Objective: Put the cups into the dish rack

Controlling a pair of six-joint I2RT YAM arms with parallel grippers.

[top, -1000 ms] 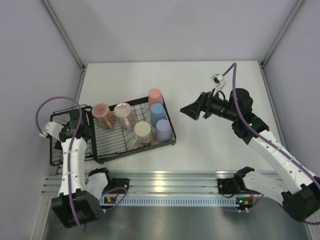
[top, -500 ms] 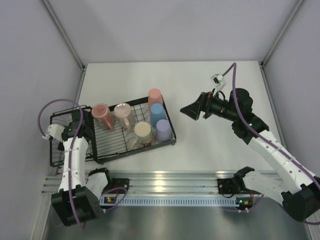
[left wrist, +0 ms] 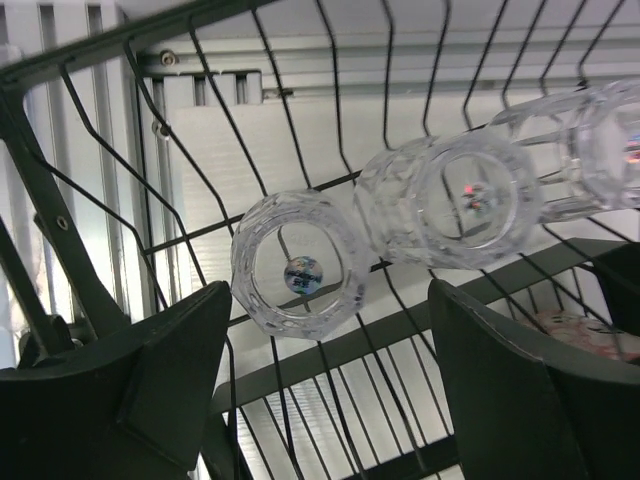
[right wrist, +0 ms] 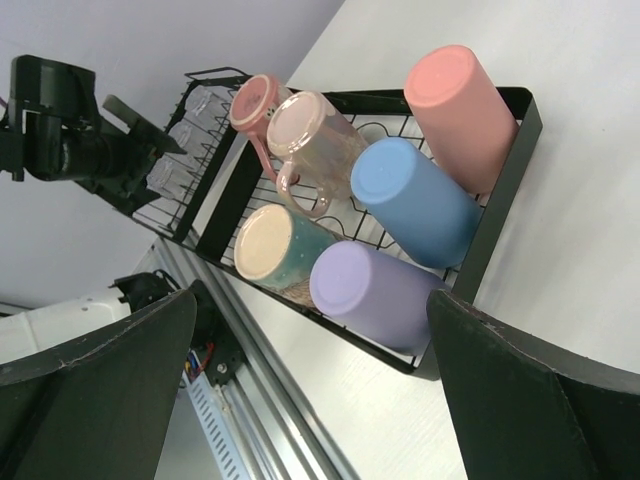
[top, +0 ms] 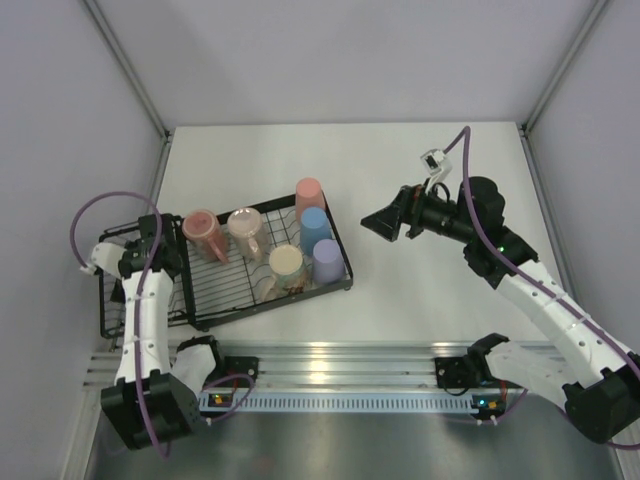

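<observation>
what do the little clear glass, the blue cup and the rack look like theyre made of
Small clear glass: transparent, faceted, with sharp glints; glass likely, though clear plastic is possible. Blue cup: opaque, matte, evenly coloured, probably plastic. Dish rack: thin black wire, likely coated metal.

Robotics lab test cell, plain white desk (top: 400, 300) boxed in by bare grey panels (top: 330, 60) on metal struts (top: 125, 68), aluminium rail (top: 340, 355) at the near edge carrying left arm (top: 140, 320) and right arm (top: 545, 305)
</observation>
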